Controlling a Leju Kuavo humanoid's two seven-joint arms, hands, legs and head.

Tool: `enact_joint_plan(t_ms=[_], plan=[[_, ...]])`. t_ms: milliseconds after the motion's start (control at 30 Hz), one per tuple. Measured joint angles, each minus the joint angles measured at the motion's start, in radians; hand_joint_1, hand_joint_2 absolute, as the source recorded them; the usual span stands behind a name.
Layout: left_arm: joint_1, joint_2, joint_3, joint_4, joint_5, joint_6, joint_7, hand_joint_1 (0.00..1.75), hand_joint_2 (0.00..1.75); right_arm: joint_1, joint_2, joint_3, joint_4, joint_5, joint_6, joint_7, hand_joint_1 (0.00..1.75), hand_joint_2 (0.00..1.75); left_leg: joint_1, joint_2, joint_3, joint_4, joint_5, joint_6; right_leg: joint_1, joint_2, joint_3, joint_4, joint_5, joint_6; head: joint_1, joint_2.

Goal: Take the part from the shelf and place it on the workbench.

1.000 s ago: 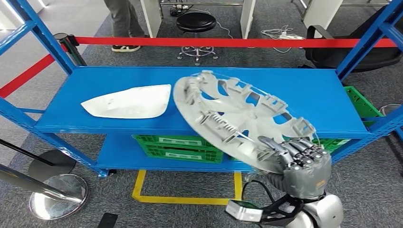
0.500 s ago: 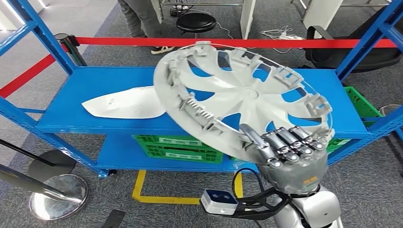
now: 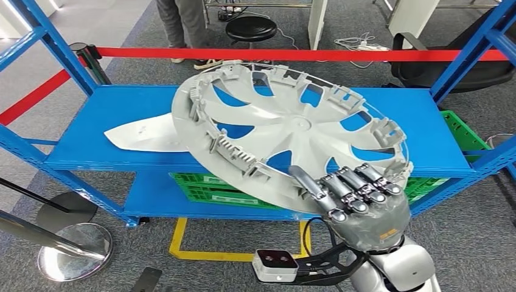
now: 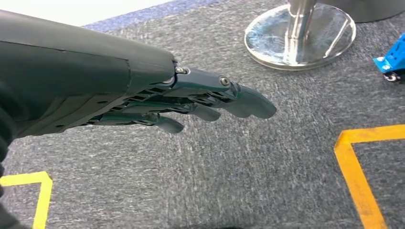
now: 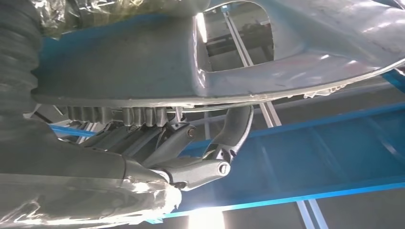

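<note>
Grey spoked hubcap (image 3: 292, 131) — tilted, inner side up — above the shelf (image 3: 109, 125).

The left hand (image 4: 143, 95) is hanging over the grey carpet floor (image 4: 229, 181) and is holding nothing. Its dark fingers (image 4: 248, 102) are lying straight and close together, pointing away from the wrist. Beyond the fingertips, well apart from them, a shiny round metal base (image 4: 301, 36) with a post is standing on the floor. Near that base, a small blue part (image 4: 392, 59) is showing at the picture's edge. Yellow tape lines (image 4: 356, 176) are lying on the carpet, one past the fingers and one by the wrist.
</note>
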Motion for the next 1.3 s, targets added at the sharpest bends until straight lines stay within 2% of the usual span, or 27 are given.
enact_joint_plan(t_ms=[100,267,400,533,600,733,800,933,1200,1300], plan=[[0.000,0.000,0.000,0.000,0.004,0.001,-0.001,0.00,1.75,0.000,0.000,0.004,0.000,0.000,0.000,0.034,1.75,1.75,0.000,0.000,0.000,0.000,0.000,0.000,0.000,0.000,0.000,0.000,0.000,0.000,0.000,0.000],[0.001,0.001,0.000,0.000,0.016,0.019,0.009,0.00,1.75,0.001,-0.005,0.042,-0.003,-0.006,0.000,0.211,1.75,1.75,0.000,0.000,0.000,0.000,0.000,0.000,0.000,0.000,0.000,0.000,0.000,0.000,0.000,0.000],[0.002,0.001,0.000,0.000,0.020,0.029,0.012,0.00,1.75,0.002,-0.012,0.059,-0.012,-0.035,0.000,0.243,1.75,1.75,0.000,0.000,0.000,0.000,0.000,0.000,0.000,0.000,0.000,0.000,0.000,0.000,0.000,0.000],[0.003,0.001,0.000,0.000,0.023,0.035,0.020,0.00,1.75,0.010,-0.013,0.061,-0.017,-0.086,0.000,0.196,1.75,1.75,0.000,0.000,0.000,0.000,0.000,0.000,0.000,0.000,0.000,0.000,0.000,0.000,0.000,0.000],[0.003,0.002,0.000,0.000,0.023,0.037,0.022,0.00,1.75,0.020,-0.007,0.054,-0.017,-0.117,0.000,0.138,1.75,1.75,0.000,0.000,0.000,0.000,0.000,0.000,0.000,0.000,0.000,0.000,0.000,0.000,0.000,0.000],[0.003,0.002,0.000,0.001,0.026,0.043,0.023,0.00,1.75,0.058,0.049,-0.007,-0.014,-0.251,0.000,-0.108,1.75,1.75,0.000,0.000,0.000,0.000,0.000,0.000,0.000,0.000,-0.001,0.000,0.000,0.000,0.000,0.000],[0.003,0.002,0.000,0.001,0.029,0.046,0.023,0.00,1.75,0.076,0.075,-0.049,-0.009,-0.317,0.000,-0.192,1.75,1.75,0.000,0.000,0.000,0.000,0.000,0.000,0.000,0.000,0.000,0.000,0.000,0.000,0.000,0.000],[0.004,0.002,0.000,0.002,0.032,0.048,0.023,0.00,1.75,0.092,0.088,-0.093,0.003,-0.379,0.000,-0.210,1.75,1.75,0.000,0.000,-0.001,0.000,0.000,0.000,0.000,0.000,0.000,0.000,0.000,0.000,0.001,0.000],[0.004,0.002,0.000,0.002,0.034,0.048,0.021,0.00,1.75,0.106,0.096,-0.135,0.023,-0.407,0.000,-0.210,1.75,1.75,0.000,0.000,-0.001,0.000,0.000,0.000,0.000,0.000,0.000,0.000,0.000,0.000,0.000,0.000],[0.004,0.002,0.000,0.002,0.038,0.047,0.019,0.00,1.75,0.107,0.097,-0.140,0.045,-0.472,0.000,-0.198,1.75,1.75,0.000,0.000,-0.001,0.000,0.000,0.000,0.000,0.000,0.000,0.000,0.000,0.000,0.000,0.000]])
